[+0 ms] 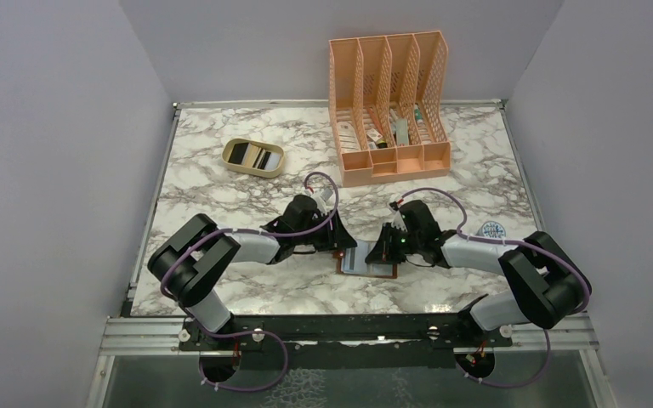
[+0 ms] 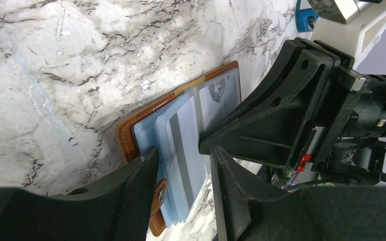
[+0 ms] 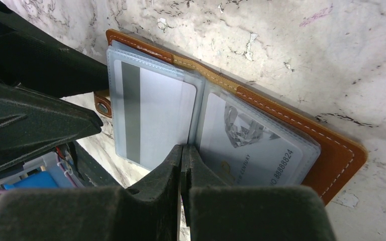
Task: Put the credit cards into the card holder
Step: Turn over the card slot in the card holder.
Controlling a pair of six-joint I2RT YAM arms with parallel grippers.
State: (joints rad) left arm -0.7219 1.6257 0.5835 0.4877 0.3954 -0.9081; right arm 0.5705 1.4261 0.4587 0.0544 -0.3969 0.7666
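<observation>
Top view, card holder: the card holder (image 1: 366,269) lies open on the marble table (image 1: 221,204), low centre of the frame, between the two arms' heads.
Top view, left gripper: the left gripper (image 1: 341,248) meets the holder's left edge.
Top view, right gripper: the right gripper (image 1: 383,252) sits over its right half.
Top view, tray: a beige oval tray (image 1: 228,160), upper left of centre, holds loose credit cards (image 1: 259,157), dark and pale.
Top view, organiser: a peach mesh file organiser (image 1: 391,161) stands upper right of centre, well apart from the holder.
Left wrist view, left gripper: the jaws stand part-way apart at the bottom of the frame, one finger on each side of the clear pocket stack. One finger is just beside the snap tab (image 2: 158,198). Whether they pinch cannot be told.
Left wrist view, holder: mid-frame, brown cover underneath, bluish pockets fanned.
Right wrist view, right gripper: clenched, fingers pressed together, tips at the crease between two pocket pages, low centre.
Right wrist view, cards: a striped card (image 3: 151,115) sits in the left pocket and a diamond-print card (image 3: 246,143) in the right.
</observation>
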